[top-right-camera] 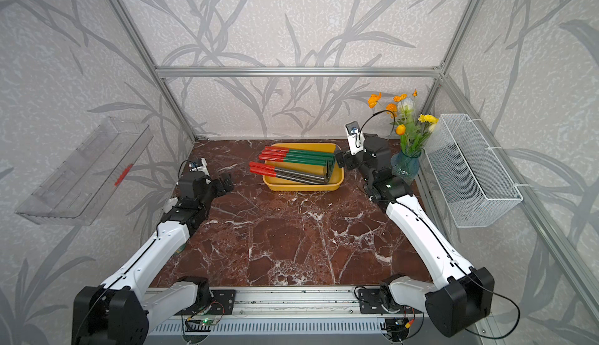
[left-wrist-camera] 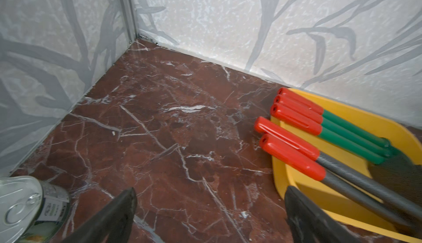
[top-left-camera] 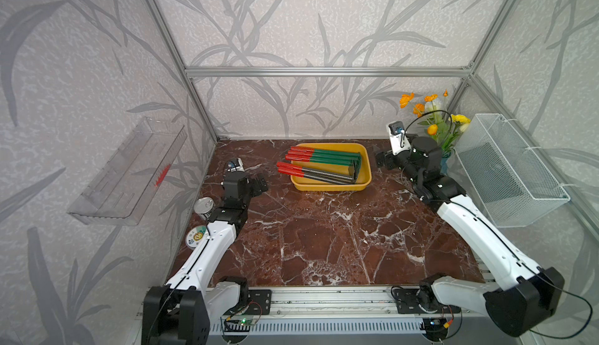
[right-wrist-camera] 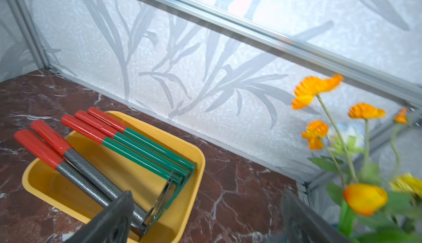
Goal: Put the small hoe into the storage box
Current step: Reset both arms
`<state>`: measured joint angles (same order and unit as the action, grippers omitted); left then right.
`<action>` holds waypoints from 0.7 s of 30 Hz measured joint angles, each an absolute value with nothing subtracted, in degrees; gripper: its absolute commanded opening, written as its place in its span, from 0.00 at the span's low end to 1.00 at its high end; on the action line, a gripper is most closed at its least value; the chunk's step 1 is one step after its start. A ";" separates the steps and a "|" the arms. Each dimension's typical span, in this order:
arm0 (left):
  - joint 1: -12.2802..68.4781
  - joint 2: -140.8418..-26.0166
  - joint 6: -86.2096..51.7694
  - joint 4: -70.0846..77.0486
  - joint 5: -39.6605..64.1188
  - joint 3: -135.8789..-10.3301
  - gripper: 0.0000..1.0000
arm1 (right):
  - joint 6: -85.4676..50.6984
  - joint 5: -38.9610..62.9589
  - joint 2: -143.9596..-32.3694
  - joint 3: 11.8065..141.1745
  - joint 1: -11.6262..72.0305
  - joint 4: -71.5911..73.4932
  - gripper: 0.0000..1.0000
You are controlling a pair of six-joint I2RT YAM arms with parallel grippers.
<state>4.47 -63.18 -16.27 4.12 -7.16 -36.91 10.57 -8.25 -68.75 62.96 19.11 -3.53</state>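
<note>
The yellow storage box [top-left-camera: 327, 186] [top-right-camera: 301, 186] stands at the back middle of the marble table. Several small hoes [top-left-camera: 334, 159] lie in it side by side. Some have green shafts [right-wrist-camera: 141, 148] and some grey shafts [left-wrist-camera: 356, 178], and their red grips stick out over the box's left rim. My left gripper [top-left-camera: 261, 183] [left-wrist-camera: 210, 207] hovers left of the box, open and empty, with bare marble between its fingers. My right gripper [top-left-camera: 382, 160] [right-wrist-camera: 205, 207] is open and empty just right of the box, one finger [right-wrist-camera: 118, 214] in front of the hoe blades.
A tin can [top-left-camera: 205, 207] [left-wrist-camera: 29, 203] and a round lid [top-left-camera: 196, 237] sit by the left wall beside my left arm. A flower vase [top-left-camera: 434, 126] stands in the back right corner, close behind my right wrist. A white wire basket [top-left-camera: 509, 168] and a clear tray [top-left-camera: 129, 171] hang on the side walls.
</note>
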 measured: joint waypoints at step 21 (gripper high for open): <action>3.20 -81.71 -2.92 40.64 -18.72 -20.88 0.97 | 1.26 -22.48 -76.51 21.45 11.90 31.18 0.99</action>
